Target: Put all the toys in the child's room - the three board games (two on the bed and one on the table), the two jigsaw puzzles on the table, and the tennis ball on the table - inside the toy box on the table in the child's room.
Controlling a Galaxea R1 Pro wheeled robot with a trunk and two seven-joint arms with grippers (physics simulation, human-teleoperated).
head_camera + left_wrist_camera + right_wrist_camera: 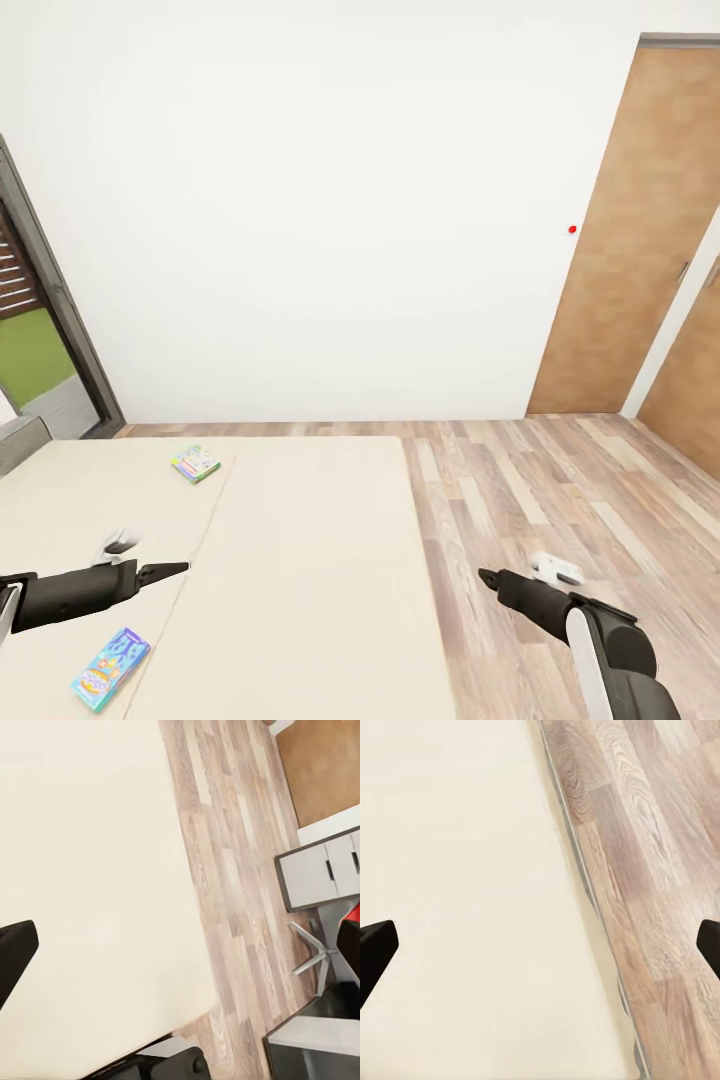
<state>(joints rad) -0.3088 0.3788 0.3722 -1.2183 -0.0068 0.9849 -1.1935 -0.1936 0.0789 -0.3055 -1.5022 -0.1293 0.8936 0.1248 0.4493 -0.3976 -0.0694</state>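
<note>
A plain white wall [330,200] fills the back, smooth and bare, with a brown wooden door [640,240] standing at its right end. Below it the wood-plank floor [560,490] runs open and wide along the bed's right edge, plenty of room there. The bed [300,560] is low and broad, two matte cream pads meeting at a straight seam. On the left pad lies the pale green game box [195,464], flat, up near the far edge; nearer, the blue game box [110,668] sits flat by the seam. Left gripper [178,570] hovers over the bed between the two boxes, right gripper [485,576] over the floor just off the bed's edge, both with jaws spread wide and empty
</note>
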